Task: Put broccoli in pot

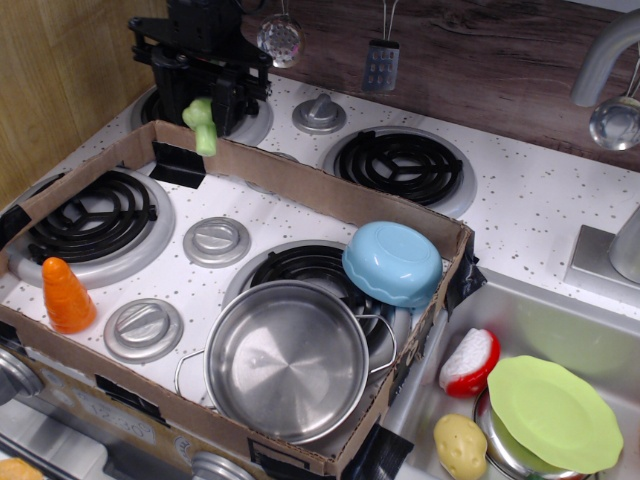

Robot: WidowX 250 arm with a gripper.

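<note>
My black gripper [203,104] is at the upper left, above the back edge of the cardboard box, and is shut on the light-green broccoli [202,126]. The broccoli hangs from the fingers, lifted well above the stove top. The shiny steel pot [285,358] stands empty at the front of the box, on the front right burner, far below and to the right of the gripper.
A light-blue bowl [394,263] lies upside down just behind the pot. An orange carrot [65,296] stands at the front left. Cardboard walls [330,196] ring the stove top. The sink at right holds a lime-green plate [556,414], a potato [461,446] and a red-and-white toy [470,361].
</note>
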